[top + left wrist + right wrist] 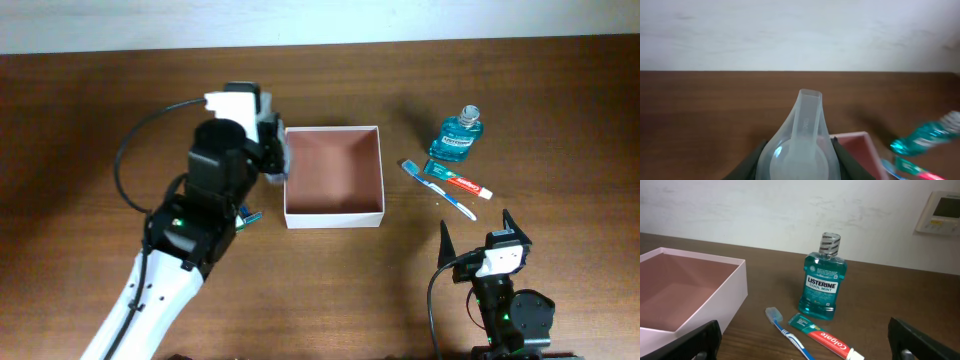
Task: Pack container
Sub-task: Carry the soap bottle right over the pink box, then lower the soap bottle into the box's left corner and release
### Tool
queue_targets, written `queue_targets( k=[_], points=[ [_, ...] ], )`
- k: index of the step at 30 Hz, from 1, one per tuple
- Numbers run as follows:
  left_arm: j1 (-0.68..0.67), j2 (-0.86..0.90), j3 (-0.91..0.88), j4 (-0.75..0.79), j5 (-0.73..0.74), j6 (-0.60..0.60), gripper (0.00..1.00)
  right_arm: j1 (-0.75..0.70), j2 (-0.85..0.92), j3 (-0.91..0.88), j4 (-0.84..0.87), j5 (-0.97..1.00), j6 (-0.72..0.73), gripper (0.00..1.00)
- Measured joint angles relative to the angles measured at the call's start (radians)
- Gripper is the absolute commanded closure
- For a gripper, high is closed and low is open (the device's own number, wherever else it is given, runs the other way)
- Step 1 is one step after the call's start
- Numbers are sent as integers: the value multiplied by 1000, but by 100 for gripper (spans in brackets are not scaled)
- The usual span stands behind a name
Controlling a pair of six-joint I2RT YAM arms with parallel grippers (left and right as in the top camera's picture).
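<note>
The container [335, 214] is a square, shallow white box with a reddish-brown inside, at the table's middle; nothing shows inside it. My left gripper [277, 158] hovers at its left wall, shut on a translucent teardrop-shaped plastic item [800, 145]. The box corner [860, 145] shows just right of that item. My right gripper [478, 232] is open and empty near the front edge, right of the box. In the right wrist view its fingers [807, 339] frame the box wall [730, 295] and the toiletries.
A teal mouthwash bottle [458, 138] stands right of the box, also in the right wrist view [821, 287]. A toothpaste tube [460, 181] and a blue toothbrush [440, 190] lie in front of it. A small blue object [250, 215] lies under my left arm.
</note>
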Motion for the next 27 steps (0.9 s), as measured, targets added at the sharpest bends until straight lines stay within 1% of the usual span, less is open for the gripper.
queue_targets(
  k=[6, 12, 18, 27],
  points=[
    [-51, 27, 0, 27, 0, -37, 99, 0, 0, 0, 0, 0, 0, 1],
    [-84, 118, 0, 87, -1, -58, 99, 0, 0, 0, 0, 0, 0, 2],
    [-120, 186, 0, 116, -61, -66, 99, 0, 0, 0, 0, 0, 0, 1],
    [-122, 227, 0, 124, -106, -66, 100, 0, 0, 0, 0, 0, 0, 1]
  ],
)
